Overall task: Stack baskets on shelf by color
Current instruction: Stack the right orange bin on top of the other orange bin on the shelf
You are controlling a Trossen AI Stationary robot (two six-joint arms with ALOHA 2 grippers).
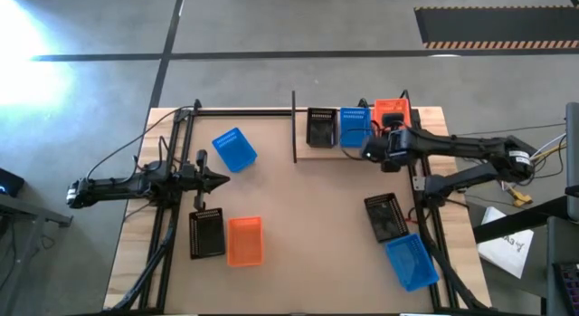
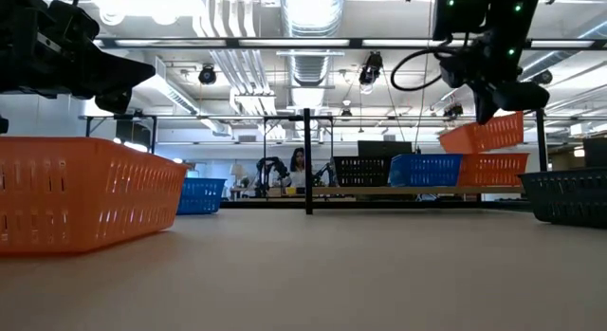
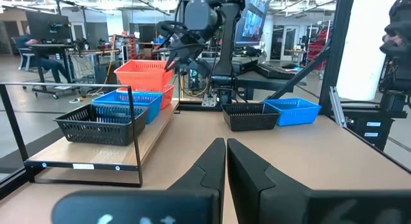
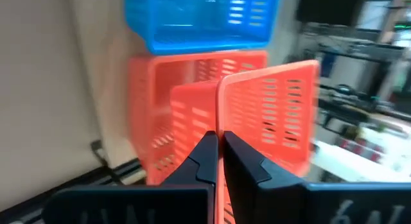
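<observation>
The shelf [image 1: 331, 152] stands at the table's far right. On it sit a black basket [image 1: 320, 128], a blue basket [image 1: 355, 129] and an orange basket [image 2: 495, 170]. My right gripper [image 1: 387, 126] is shut on a second orange basket [image 2: 484, 134], held tilted just over the orange one on the shelf. My left gripper [image 1: 217, 179] is shut and empty at the table's left, above the board; it also shows in the left wrist view [image 3: 225, 161]. My right gripper pinches one side wall of the orange basket at its rim [image 4: 220, 124] between its two fingers, one finger inside the basket and one outside. The fingers come from above. The basket hangs tilted [image 2: 484, 134], lifted over the orange basket on the shelf [image 4: 168, 115].
Loose on the table are a blue basket [image 1: 234, 149] at far left, a black basket [image 1: 206, 233] and an orange basket [image 1: 245, 240] at near left, and a black basket [image 1: 386, 216] and a blue basket [image 1: 412, 260] at near right. The shelf's black post [image 1: 294, 126] stands upright.
</observation>
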